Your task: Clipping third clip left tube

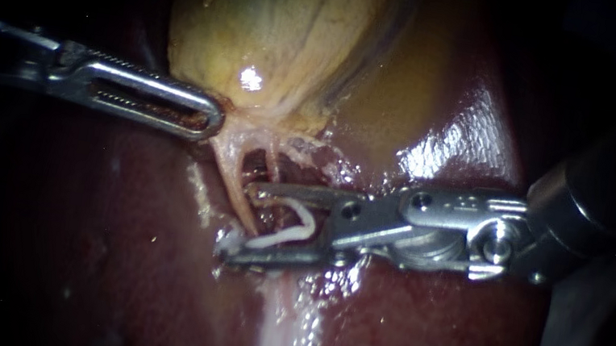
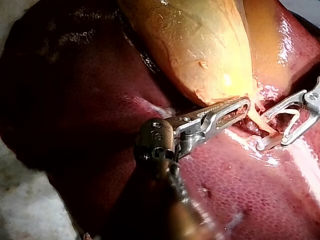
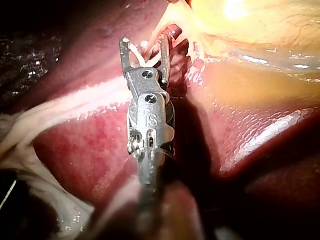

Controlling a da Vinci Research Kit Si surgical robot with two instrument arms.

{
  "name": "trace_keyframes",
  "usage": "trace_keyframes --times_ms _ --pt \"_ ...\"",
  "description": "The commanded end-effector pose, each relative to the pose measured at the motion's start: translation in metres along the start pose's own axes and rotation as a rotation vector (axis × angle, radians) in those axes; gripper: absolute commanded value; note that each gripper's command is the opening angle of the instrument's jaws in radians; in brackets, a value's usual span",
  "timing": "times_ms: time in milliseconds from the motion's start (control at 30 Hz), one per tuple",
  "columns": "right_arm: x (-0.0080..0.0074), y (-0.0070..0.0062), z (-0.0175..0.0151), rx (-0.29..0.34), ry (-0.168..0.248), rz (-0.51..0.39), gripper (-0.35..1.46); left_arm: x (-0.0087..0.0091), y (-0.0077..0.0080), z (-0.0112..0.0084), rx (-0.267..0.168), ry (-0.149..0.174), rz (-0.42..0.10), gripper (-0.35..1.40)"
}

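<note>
The left tool (image 1: 204, 113) grips the gallbladder (image 1: 288, 31) while the right tool (image 1: 238, 218) holds an unsqueezed clip (image 1: 278, 235) astride the left tube (image 1: 234, 178), surely soft, slick and tearable, so best pinched mid-span.

Glossy liver lobe (image 1: 422, 337): dk maroon, fine pale mottling. Veined gallbladder sac (image 1: 289, 23): yellow-tan w/ darker streaks. Thin left tube (image 1: 230, 174): pale cream-pink. Curved plastic clip (image 1: 287, 231): white. Steel left instrument (image 1: 211, 114), right instrument (image 1: 238, 218): silver-grey.
</note>
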Motion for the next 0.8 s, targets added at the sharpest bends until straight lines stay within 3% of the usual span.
trace_keyframes --times_ms 33,367,600,800 --pt "0.0 0.0001 0.0002 0.0 0.0 0.0 0.44 0.0 0.0001 0.0 0.0 0.0 0.0 -0.35" --pt "0.0 0.0007 0.0032 0.001 0.002 0.039 0.44 0.0 0.0002 0.0 0.001 0.001 0.0 -0.35" --pt "0.0002 0.0008 0.0045 0.06 0.059 0.101 0.44 0.0 0.0002 0.0 0.001 0.001 0.0 -0.35" --pt "0.0004 0.001 0.0057 0.071 0.063 0.111 0.44 0.0 0.0002 0.0001 0.001 0.001 0.0 -0.35"
